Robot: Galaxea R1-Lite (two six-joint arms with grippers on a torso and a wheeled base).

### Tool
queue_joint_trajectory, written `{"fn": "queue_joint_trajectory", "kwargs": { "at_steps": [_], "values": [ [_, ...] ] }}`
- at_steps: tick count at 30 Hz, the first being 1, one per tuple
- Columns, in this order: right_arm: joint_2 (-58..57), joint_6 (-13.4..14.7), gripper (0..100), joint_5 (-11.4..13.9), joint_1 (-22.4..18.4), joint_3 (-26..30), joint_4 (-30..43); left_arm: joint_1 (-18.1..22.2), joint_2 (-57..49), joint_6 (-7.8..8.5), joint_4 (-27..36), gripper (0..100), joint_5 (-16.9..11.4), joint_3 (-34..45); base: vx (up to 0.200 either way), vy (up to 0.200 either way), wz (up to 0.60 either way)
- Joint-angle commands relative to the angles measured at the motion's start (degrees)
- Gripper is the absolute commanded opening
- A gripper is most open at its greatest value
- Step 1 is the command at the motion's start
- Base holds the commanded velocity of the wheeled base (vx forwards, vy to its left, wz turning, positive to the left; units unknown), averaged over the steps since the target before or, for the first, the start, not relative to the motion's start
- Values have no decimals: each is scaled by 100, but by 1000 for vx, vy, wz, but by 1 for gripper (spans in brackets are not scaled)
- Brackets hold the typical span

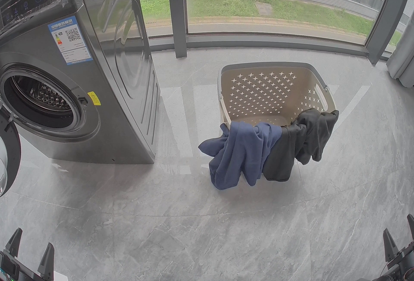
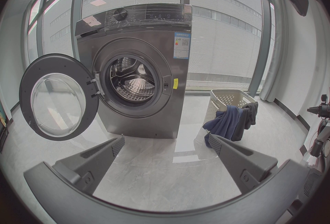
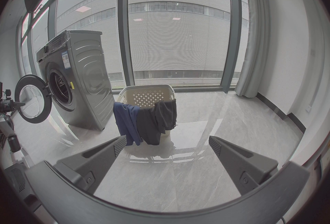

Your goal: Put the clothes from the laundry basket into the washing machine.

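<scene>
Left end effector (image 1: 31, 247): low and close to the robot on its left side. Its fingers are spread wide apart and there is nothing in them.
Right end effector (image 1: 399, 230): low and close on the right side. Its fingers are spread wide too and hold nothing.
Floor (image 1: 194, 225): shiny grey stone that lies between both end effectors and the basket.
Laundry basket (image 1: 276, 68): pale plastic with star holes. It stands on the floor ahead, a bit right of the middle, well apart from both end effectors.
Blue cloth (image 1: 241, 152): hangs over the near rim of the basket, on the side closer to the washing machine, and drops down the outside wall toward the floor.
Dark grey cloth (image 1: 297, 139): hangs over the same rim just beside the blue cloth, touching it, and reaches to the right corner.
Washing machine (image 1: 116, 79): stands left of the basket, near it but not touching.
Door (image 2: 58, 95): round and swung wide open. No clothes can be seen in the drum (image 1: 41, 98).
Which way: the clothes lie ahead and a little left of the right end effector, and ahead and far right of the left one. The right arm looks nearer.
Long way of the clothes: both hang up and down from the rim, side by side along it. A grab at the fold on the rim looks easiest.
How far along: it looks like the very start, with both clothes at the basket.
</scene>
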Motion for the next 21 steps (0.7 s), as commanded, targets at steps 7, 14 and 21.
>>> {"fn": "queue_joint_trajectory", "kwargs": {
  "at_steps": [7,14,21],
  "values": [
    [-40,-1,100,1,0,92,-5,1,-68,-1,0,100,1,92,0,-200,0],
    [-40,-1,100,1,0,92,-5,-8,-68,-10,0,100,1,92,0,-86,0],
    [-40,-1,100,1,-9,92,-5,-8,-68,8,0,100,1,92,0,0,0]
  ]
}}
